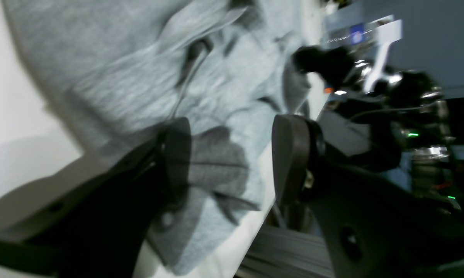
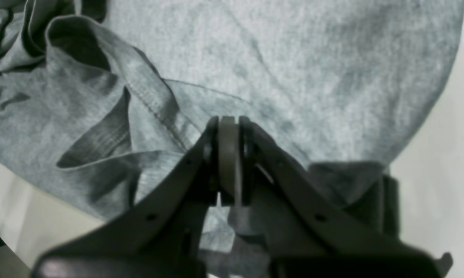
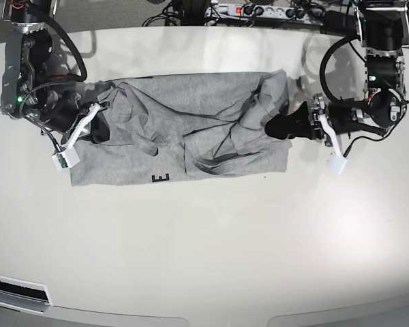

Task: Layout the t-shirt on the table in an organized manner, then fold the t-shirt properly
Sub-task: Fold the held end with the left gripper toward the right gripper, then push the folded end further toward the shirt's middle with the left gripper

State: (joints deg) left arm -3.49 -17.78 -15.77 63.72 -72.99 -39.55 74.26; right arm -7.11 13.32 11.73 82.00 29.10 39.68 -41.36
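The table fills the base view. The t-shirt lies rumpled across its upper middle. At the shirt's right edge, the left gripper stands open over fabric. At frame left, the right gripper is closed, apparently pinching cloth.

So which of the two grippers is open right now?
The left gripper, on the right in the base view: its fingers stand wide apart over the t-shirt. The right gripper is shut.
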